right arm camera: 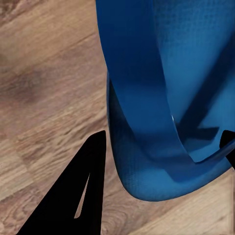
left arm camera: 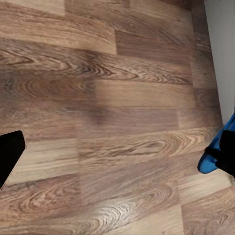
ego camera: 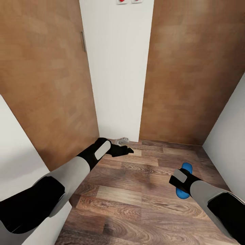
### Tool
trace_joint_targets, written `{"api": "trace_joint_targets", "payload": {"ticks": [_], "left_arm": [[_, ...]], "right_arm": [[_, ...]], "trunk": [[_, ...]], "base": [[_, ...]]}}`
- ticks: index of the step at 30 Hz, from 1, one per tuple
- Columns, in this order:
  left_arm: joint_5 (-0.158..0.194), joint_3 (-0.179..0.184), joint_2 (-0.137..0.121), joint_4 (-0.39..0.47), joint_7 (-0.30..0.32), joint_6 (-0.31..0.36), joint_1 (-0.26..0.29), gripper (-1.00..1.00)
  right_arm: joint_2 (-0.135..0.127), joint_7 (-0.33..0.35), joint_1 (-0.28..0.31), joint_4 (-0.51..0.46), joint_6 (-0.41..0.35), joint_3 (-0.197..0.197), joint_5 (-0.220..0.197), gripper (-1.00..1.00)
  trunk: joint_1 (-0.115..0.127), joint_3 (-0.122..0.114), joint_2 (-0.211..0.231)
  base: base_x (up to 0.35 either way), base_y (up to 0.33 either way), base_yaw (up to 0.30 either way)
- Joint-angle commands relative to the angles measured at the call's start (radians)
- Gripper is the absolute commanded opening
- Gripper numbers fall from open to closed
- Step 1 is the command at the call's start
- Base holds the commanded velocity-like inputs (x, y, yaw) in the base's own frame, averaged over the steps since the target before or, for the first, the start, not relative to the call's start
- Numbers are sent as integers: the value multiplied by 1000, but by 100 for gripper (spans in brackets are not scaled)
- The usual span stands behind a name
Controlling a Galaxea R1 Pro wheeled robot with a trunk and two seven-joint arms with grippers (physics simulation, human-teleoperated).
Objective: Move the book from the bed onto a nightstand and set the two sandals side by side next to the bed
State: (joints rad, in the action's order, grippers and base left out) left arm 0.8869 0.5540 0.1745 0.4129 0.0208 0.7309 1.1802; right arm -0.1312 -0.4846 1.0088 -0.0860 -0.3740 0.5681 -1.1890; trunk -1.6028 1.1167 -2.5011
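While the left fingers (ego camera: 127,149) look spread apart, right fingers (right arm camera: 73,196) straddle the blue sandal (right arm camera: 166,98).

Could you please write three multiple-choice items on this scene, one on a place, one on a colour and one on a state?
1. Where is the sandal?
A. at the right gripper
B. on a shelf
C. at the left gripper

2. What colour is the sandal?
A. red
B. bright blue
C. white

3. What does the left gripper hold?
A. a book
B. a sandal
C. nothing that can be seen

Answers:
1 A: the head view shows the blue sole at the right gripper, and the right wrist view shows it between the fingers.
2 B: both the head and right wrist views show blue.
3 C: it hangs over bare wood floor.
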Motion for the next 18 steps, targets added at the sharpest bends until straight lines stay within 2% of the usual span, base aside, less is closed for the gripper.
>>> {"api": "trace_joint_targets", "payload": {"ticks": [1,6,10,18], "left_arm": [[-2,3,0,-6,2,-9,1,100],[-1,3,0,-44,4,-61,1,100],[0,2,0,-75,5,-75,1,100],[-1,1,0,-136,11,-79,1,100]], "right_arm": [[-2,-3,0,-3,-6,12,-8,-100],[-5,-2,0,-3,-6,80,-9,-100],[-6,1,-1,-3,-5,134,-10,-100],[-10,7,-1,-3,-5,143,-9,-100]], "trunk": [[1,-3,0],[3,-22,1],[18,-35,29],[49,-60,85]], "base": [[0,0,0],[0,0,0],[0,0,0],[0,0,0]]}}
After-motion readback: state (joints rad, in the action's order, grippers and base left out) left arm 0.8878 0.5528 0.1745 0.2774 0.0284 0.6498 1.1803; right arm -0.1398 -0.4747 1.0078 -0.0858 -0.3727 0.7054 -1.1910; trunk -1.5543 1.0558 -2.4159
